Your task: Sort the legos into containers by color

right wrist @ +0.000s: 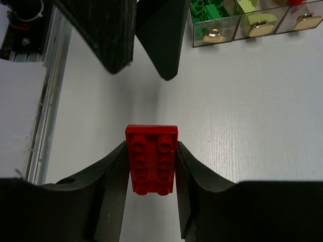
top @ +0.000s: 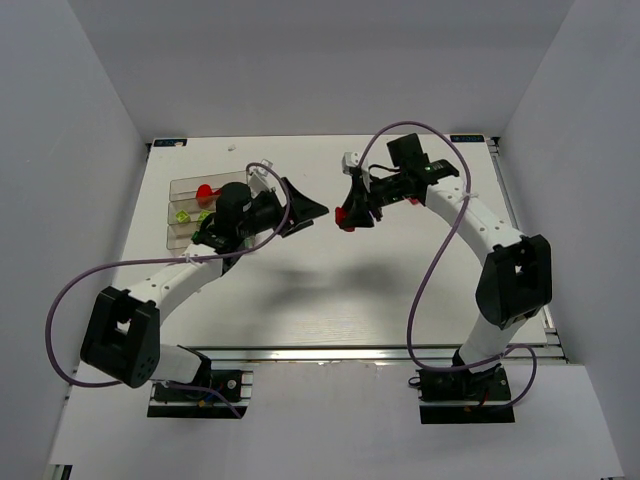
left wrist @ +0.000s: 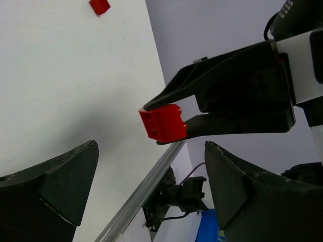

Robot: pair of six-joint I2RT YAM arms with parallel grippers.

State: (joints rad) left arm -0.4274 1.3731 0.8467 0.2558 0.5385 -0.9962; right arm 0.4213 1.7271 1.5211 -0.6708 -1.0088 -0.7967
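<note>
From above, the left arm rises from its base at the near left, bends at the elbow and reaches right and away across the table (top: 300, 300). The left gripper (top: 310, 210) points toward the middle with its jaws spread wide and nothing between them. The right arm climbs from the near right, arches high and folds back toward the centre. The right gripper (top: 353, 212) faces the left one, tip nearly to tip, closed on a red brick (top: 345, 218). The tray (top: 180, 235) lies at the far left behind the left wrist, with red and lime pieces showing in it. A small white piece (top: 350, 158) sits on the table near the far edge.

In the left wrist view, its own 2 fingers (left wrist: 60, 186) stand far apart at the bottom corners. Between and beyond them the right gripper's 2 fingers pinch the red brick, held above the table. A second red brick (left wrist: 99, 6) lies on the table at the top edge.

In the right wrist view, its fingers (right wrist: 111, 181) press both long sides of the red brick, studs up in 2 rows of 4. The left gripper's open fingers hang just ahead. At the top right, dark green bricks (right wrist: 209, 10) fill 1 tray compartment and a lime brick (right wrist: 247, 6) sits in the next.
</note>
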